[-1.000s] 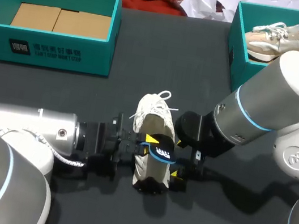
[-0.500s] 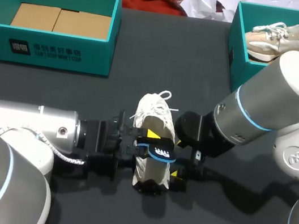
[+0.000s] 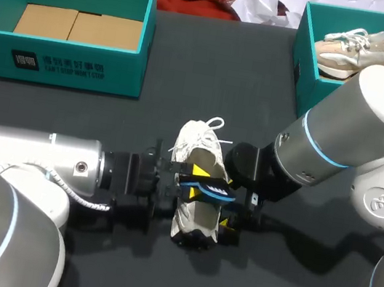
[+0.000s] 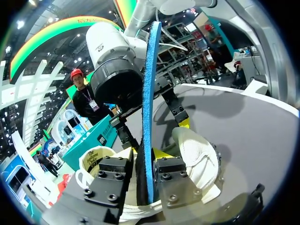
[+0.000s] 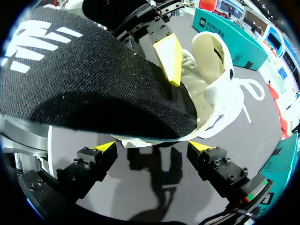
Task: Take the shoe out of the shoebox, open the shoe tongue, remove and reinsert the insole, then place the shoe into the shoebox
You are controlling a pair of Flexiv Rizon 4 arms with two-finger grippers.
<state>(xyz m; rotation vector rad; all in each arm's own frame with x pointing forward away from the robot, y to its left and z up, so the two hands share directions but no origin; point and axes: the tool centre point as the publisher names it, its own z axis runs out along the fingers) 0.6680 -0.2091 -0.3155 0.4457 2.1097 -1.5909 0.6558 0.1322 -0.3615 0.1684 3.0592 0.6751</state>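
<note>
The white shoe (image 3: 198,161) sits on the dark counter (image 3: 188,77), with its toe and laces pointing away from the robot. The left hand (image 3: 179,184) is right beside the shoe, on the shoe's left side, and it is clenched on the insole (image 3: 205,188) (black on top, blue along the edge). Both of its fingers (image 4: 171,176) press the insole from two sides. The insole goes across the top of the shoe's opening and sticks out past the shoe's right side. I cannot tell if any of it is tucked inside the shoe. The right hand (image 3: 234,220) is low down, just beside the shoe's heel on the right side. It is released, with its two yellow tips (image 5: 200,146) spread wide and nothing held between them. The wide black top of the insole is over that hand, and the shoe is just ahead of it. An empty teal shoebox (image 3: 115,72) stands well apart from the shoe, off to the shoe's far left. Another teal shoebox (image 3: 303,74) stands well apart to the shoe's far right, and a tan shoe (image 3: 370,48) lies inside it.
</note>
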